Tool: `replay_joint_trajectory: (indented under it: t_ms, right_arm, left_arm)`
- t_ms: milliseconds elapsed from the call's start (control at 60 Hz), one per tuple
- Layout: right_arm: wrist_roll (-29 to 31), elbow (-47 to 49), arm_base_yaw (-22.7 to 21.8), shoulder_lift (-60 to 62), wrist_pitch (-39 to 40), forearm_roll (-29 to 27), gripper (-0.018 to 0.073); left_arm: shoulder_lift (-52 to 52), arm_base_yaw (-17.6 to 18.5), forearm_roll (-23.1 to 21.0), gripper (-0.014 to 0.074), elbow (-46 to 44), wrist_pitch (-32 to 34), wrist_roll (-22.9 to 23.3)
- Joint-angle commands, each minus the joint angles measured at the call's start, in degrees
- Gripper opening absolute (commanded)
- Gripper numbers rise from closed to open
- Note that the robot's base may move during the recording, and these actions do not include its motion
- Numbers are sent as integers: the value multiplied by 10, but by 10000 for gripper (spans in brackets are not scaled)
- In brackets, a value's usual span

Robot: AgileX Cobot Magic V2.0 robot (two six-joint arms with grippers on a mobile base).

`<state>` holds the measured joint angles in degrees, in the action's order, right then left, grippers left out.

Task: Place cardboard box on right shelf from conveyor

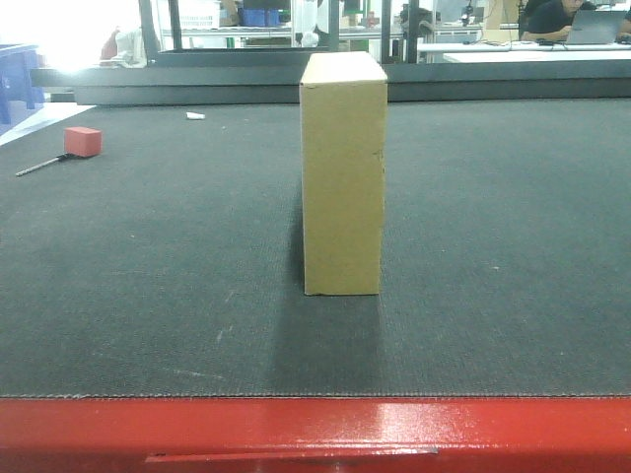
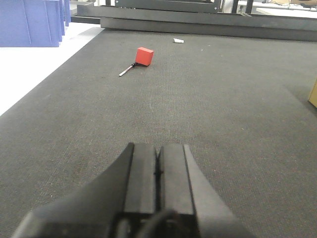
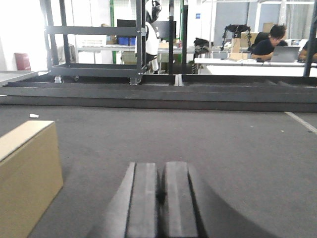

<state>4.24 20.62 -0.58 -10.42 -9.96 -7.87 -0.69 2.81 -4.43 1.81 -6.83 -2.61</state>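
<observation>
- Far left of the cardboard box [image 1: 342,177], blue plastic bins [image 2: 29,22] stood off the belt.
- Left of the box and well apart from it lay a small red block [image 1: 83,141] with a thin dark-tipped rod [image 1: 39,166] touching its near side. A white scrap [image 1: 195,115] lay further back.
- The left gripper [image 2: 157,151] hung low over bare belt to the left of the box. Its two black fingers were pressed flat together with nothing between them. Only a corner of the box showed at the right edge of that wrist view.
- The box itself stood upright on its narrow end, about mid-width on the conveyor [image 1: 493,246] and set back from the glossy red front edge [image 1: 315,429]. Nothing was touching it.
- The right gripper [image 3: 161,168] sat low to the right of the box, also clamped closed and empty, with the box near its left side but apart from it.
- Behind and right of the box, past the belt's dark frame, a person [image 3: 270,44] sat at a laptop.
- The right shelf showed in none of the views.
- Judged from this, the task had hardly begun. Approach, a grasp or two-arm squeeze, the lift, the carry to the shelf and the set-down all remained.
</observation>
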Motion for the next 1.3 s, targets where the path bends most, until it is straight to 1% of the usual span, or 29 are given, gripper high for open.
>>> replay_joint_trajectory:
  t_ms: [0,83,150,167,217,300,384,584,734,801,917,984,1101,1201,1284]
  right_arm:
    - [-1,66,13,-70,33,6,316]
    - [-1,110,36,-134,31,6,509]
    - [-1,155,58,-191,21,7,631]
    - [-1,165,65,-203,18,8,646]
    - [-1,207,81,-249,-3,18,631]
    - [-2,280,110,-329,-43,38,634]
    - [-6,356,142,-401,-84,46,634]
    - [-46,557,249,-572,-224,53,634]
    - [-119,693,309,-688,-316,90,634]
    - [-169,744,329,-736,-360,117,634]
    - [-287,833,353,-808,-439,174,634]
    - [-341,873,366,-844,-482,203,634]
    - [-398,915,386,-889,-523,250,634]
    - [-432,923,398,-909,-531,281,634]
    - [-457,923,402,-918,-534,291,634]
  left_arm:
    - [-8,0,-3,-116,5,49,0]
    - [-8,0,-3,-116,5,49,0]
    - [-8,0,-3,-116,5,49,0]
    - [-8,0,-3,-116,5,49,0]
    - [-8,0,-3,-116,5,49,0]
    - [-8,0,-3,-116,5,49,0]
    - [-8,0,-3,-116,5,49,0]
    - [-8,0,-3,-116,5,49,0]
    - [-8,0,-3,-116,5,49,0]
    - [-8,0,-3,-116,5,49,0]
    - [-8,0,-3,-116,5,49,0]
    - [-8,0,-3,-116,5,49,0]
    - [-8,0,-3,-116,5,49,0]
    - [-8,0,-3,-116,5,49,0]
    - [-8,0,-3,-116,5,49,0]
